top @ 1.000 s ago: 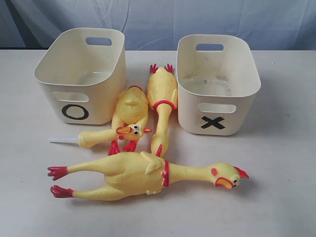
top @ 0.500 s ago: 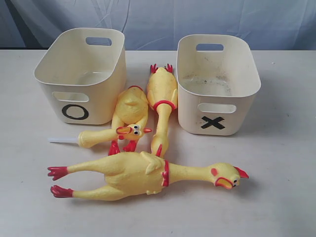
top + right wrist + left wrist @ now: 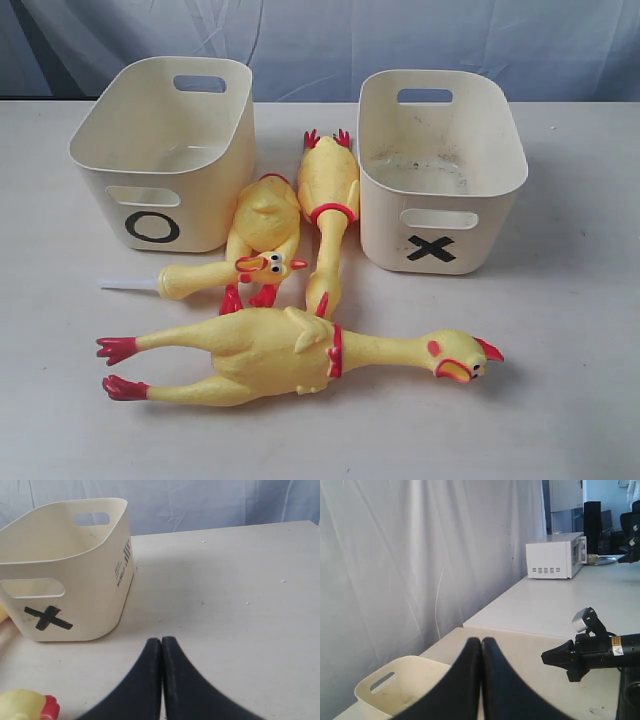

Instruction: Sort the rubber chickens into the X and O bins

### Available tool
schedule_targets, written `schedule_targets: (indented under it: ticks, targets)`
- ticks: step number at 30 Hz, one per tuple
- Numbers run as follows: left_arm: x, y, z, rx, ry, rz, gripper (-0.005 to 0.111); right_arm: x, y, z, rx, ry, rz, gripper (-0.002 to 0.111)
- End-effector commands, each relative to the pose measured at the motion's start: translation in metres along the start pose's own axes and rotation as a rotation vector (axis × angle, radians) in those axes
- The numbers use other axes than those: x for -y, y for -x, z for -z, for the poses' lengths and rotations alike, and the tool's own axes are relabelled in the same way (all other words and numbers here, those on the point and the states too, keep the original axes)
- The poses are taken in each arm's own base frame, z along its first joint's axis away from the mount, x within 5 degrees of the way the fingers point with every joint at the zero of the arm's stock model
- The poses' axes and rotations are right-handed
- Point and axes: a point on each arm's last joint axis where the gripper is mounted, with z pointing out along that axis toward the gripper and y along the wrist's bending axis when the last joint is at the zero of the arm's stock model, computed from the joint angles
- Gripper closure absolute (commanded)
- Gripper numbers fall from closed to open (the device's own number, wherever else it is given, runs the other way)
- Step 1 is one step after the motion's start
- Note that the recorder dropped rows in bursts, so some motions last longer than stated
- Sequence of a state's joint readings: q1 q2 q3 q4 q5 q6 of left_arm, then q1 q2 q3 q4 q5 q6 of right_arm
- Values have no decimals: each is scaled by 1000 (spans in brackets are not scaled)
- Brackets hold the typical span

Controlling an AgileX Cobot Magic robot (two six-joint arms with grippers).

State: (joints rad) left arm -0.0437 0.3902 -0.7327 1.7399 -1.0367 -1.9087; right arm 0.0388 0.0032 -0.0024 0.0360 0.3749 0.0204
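Note:
The O bin (image 3: pixel 160 150) stands at the back left and the X bin (image 3: pixel 440 170) at the back right, both with nothing inside. Between and in front of them lie three rubber chickens: a large one (image 3: pixel 290 350) across the front, a small one (image 3: pixel 262 225) beside the O bin, and a slim one (image 3: pixel 328 195) next to the X bin. Neither gripper shows in the exterior view. My left gripper (image 3: pixel 481 641) is shut on nothing, above a cream bin (image 3: pixel 395 685) whose mark is hidden. My right gripper (image 3: pixel 161 640) is shut on nothing, near the X bin (image 3: pixel 65 575) and a chicken's head (image 3: pixel 25 705).
A white tube tip (image 3: pixel 125 284) sticks out from a yellow part left of the small chicken. In the left wrist view the other black arm (image 3: pixel 590 655) reaches in, with a white microwave (image 3: pixel 555 555) on a far table. A pale curtain hangs behind the table.

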Motion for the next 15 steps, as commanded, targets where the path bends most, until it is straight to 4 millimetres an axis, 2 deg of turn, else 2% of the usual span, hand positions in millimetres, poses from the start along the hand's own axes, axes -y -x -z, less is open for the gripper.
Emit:
schedule_targets:
  ticks: [1, 5, 7, 10, 14, 15]
  targets:
    - [-13, -13, -7, -39, 12, 221, 107, 0, 0, 0, 13, 3, 2, 108]
    - [-34, -50, -20, -137, 27, 374, 107, 0, 0, 0, 13, 3, 2, 108]
    - [-46, -86, -29, -243, 1, 528, 107, 0, 0, 0, 13, 3, 2, 108]
    - [-62, -121, -42, -365, -44, 689, 107, 0, 0, 0, 13, 3, 2, 108]
    - [-90, -139, -48, -398, 140, 678, 107, 0, 0, 0, 13, 3, 2, 108]
    - [-110, -149, -47, -406, 336, 674, 107, 0, 0, 0, 13, 3, 2, 108]
